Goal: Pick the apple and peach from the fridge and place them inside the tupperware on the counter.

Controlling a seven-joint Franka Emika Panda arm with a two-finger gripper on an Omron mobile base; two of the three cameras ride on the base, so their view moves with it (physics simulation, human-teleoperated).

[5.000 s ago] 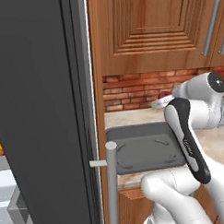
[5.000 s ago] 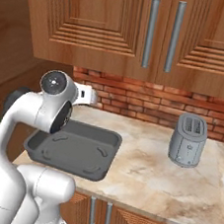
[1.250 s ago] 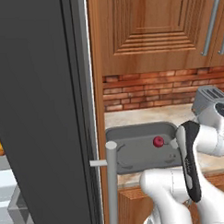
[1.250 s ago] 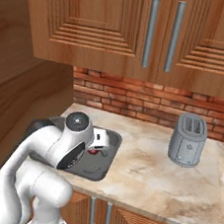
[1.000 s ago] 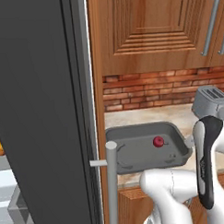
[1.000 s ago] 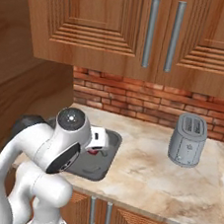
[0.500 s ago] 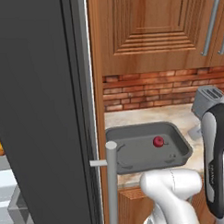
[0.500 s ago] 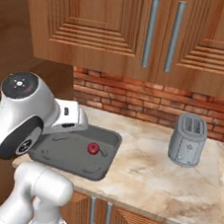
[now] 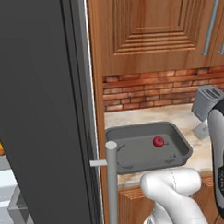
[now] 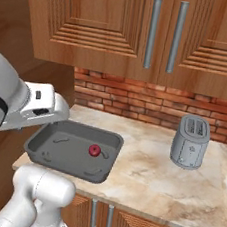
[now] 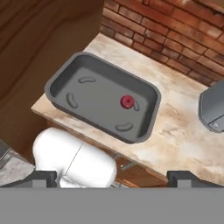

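Dark red apple (image 11: 127, 101) is lodged in the grey tupperware (image 11: 65, 74) on the tabletop (image 11: 183, 131), well beyond and between the empty, wide-parted jaws, judged free for the peach.

the apple (image 10: 95, 150) lies inside the tupperware (image 10: 47, 135) on the counter (image 10: 148, 177), apparently alone.
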